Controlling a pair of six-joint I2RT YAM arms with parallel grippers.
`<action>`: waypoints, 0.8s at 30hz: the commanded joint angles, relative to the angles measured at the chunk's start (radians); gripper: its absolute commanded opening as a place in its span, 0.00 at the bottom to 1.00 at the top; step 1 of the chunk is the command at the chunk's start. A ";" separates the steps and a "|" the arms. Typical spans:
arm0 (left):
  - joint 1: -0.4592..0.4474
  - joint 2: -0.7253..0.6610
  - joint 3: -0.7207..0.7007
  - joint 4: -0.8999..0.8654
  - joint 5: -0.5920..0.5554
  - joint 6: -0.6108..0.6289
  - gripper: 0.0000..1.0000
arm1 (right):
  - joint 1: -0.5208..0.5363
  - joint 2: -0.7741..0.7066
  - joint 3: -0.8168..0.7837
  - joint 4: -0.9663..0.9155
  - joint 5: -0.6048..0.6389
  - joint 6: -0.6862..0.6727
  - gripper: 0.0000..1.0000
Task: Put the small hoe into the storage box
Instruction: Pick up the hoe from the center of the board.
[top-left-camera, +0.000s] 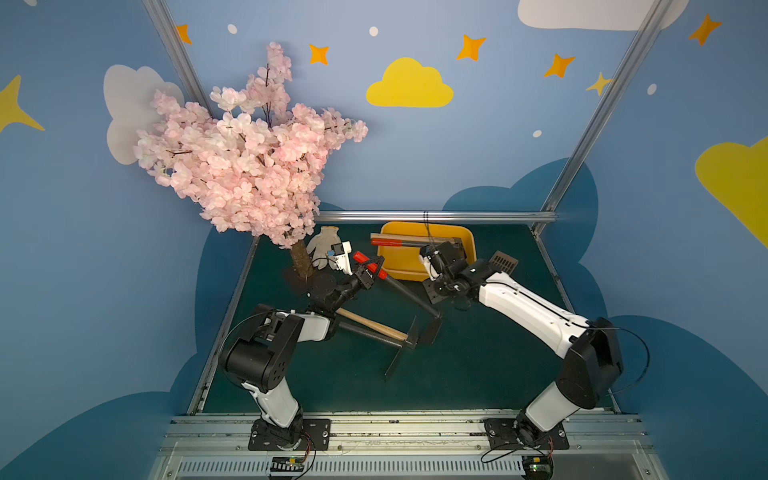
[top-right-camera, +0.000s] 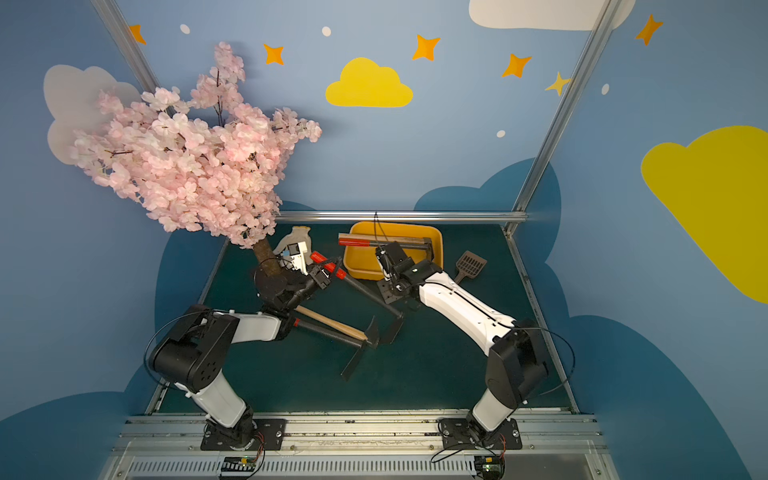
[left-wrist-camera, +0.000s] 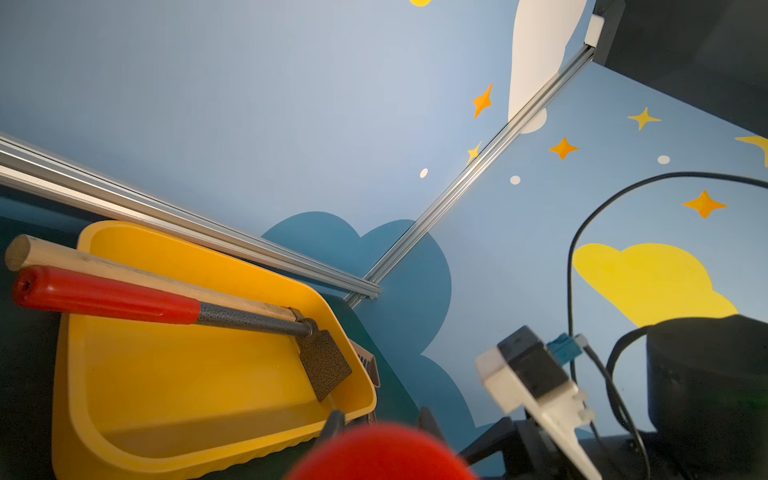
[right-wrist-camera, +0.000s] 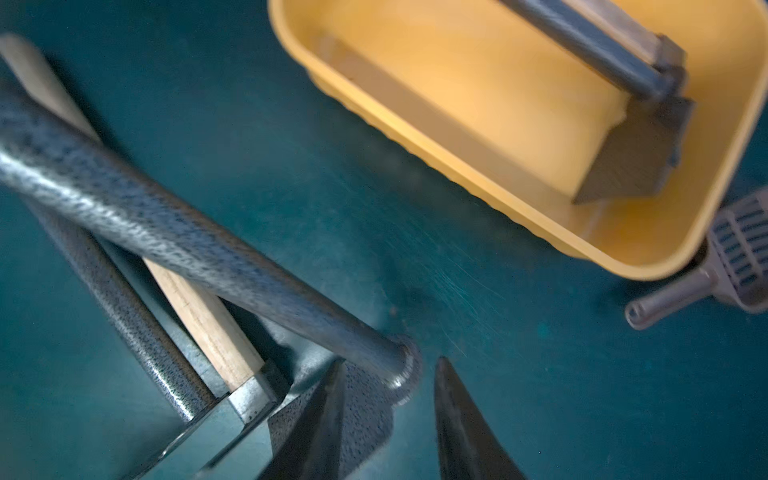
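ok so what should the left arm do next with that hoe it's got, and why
Probably lift the left gripper a little. It is shut on the hoe's red handle, but the hoe's head looks low beside two other hoes on the table, and the right gripper is open, holding nothing. Lifting should free the head before the swing to the storage box.
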 joint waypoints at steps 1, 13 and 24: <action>-0.009 0.004 0.044 0.058 -0.014 -0.007 0.03 | -0.039 -0.111 -0.086 -0.010 -0.039 0.206 0.37; -0.032 0.045 0.090 0.058 -0.036 -0.011 0.03 | -0.055 -0.167 -0.419 0.161 -0.225 0.541 0.40; -0.036 0.022 0.072 0.058 -0.052 -0.007 0.03 | -0.059 -0.130 -0.514 0.319 -0.280 0.683 0.42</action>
